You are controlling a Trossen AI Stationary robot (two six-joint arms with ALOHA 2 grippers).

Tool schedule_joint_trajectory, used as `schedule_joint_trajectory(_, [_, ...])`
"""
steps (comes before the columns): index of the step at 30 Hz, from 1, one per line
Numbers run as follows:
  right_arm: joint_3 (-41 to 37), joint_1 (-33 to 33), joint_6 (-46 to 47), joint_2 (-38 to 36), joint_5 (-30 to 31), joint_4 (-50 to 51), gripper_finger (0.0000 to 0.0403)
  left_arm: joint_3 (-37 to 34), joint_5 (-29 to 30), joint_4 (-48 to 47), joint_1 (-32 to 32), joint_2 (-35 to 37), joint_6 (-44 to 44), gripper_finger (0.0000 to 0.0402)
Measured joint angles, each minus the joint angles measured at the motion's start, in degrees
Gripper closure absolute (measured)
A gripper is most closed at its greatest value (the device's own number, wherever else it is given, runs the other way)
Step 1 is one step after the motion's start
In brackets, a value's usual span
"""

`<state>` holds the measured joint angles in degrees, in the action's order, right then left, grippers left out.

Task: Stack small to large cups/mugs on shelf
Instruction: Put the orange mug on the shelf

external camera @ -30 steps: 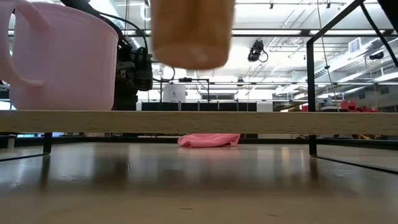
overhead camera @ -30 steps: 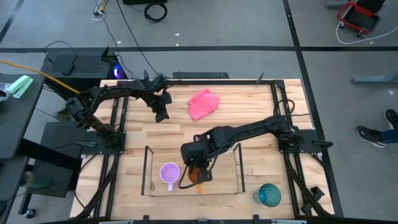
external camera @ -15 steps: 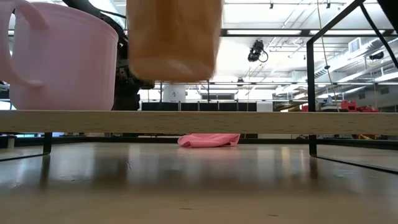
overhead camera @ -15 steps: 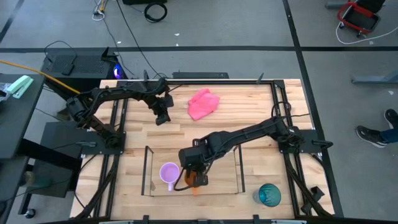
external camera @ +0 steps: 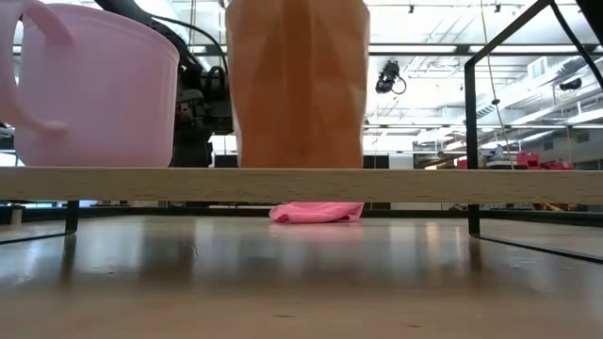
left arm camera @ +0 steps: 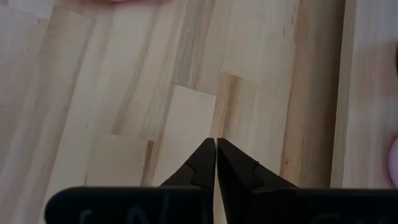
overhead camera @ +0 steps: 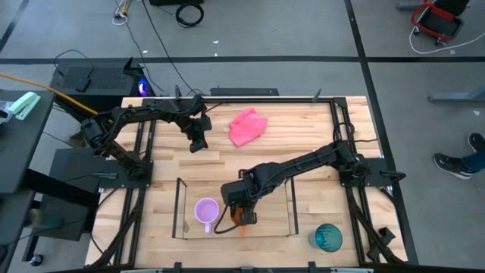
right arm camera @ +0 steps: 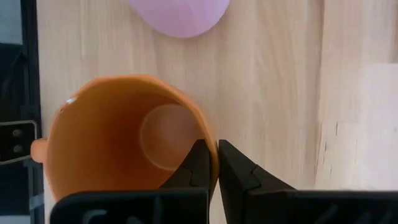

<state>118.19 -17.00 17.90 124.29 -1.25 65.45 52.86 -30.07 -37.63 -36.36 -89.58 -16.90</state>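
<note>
I have the right gripper (overhead camera: pixel 239 214) down inside the shelf (overhead camera: pixel 182 212), its fingers (right arm camera: pixel 198 163) pinched on the rim of the orange mug (right arm camera: pixel 127 140), one finger inside the wall and one outside. From the low camera the orange mug (external camera: pixel 297 85) stands upright with its base at the level of the shelf board (external camera: pixel 301 184), though I cannot tell whether it is fully resting there. It sits just beside the lilac mug (external camera: pixel 94 89), and the two look close but apart. From above, the lilac mug (overhead camera: pixel 206 210) is upright toward the left half of the shelf, with the orange mug (overhead camera: pixel 242 220) to its right, mostly covered by my arm. The teal cup (overhead camera: pixel 329 237) stands on the table outside the shelf, off its right end near the front edge. My left gripper (overhead camera: pixel 195 142) hangs over bare tabletop toward the back left, well apart from the shelf, its fingers (left arm camera: pixel 202 163) pressed together on nothing. The pink cloth (overhead camera: pixel 248 126) lies crumpled near the back edge of the table, just right of that gripper.
</note>
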Motion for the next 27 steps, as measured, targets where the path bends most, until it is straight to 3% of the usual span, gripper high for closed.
schedule_joint_trajectory(27, [-0.02, 0.75, -1.15, 0.02, 0.80, -0.42, 0.0366, 0.00, -0.01, -0.04, 0.00, 0.00, 0.21, 0.0392])
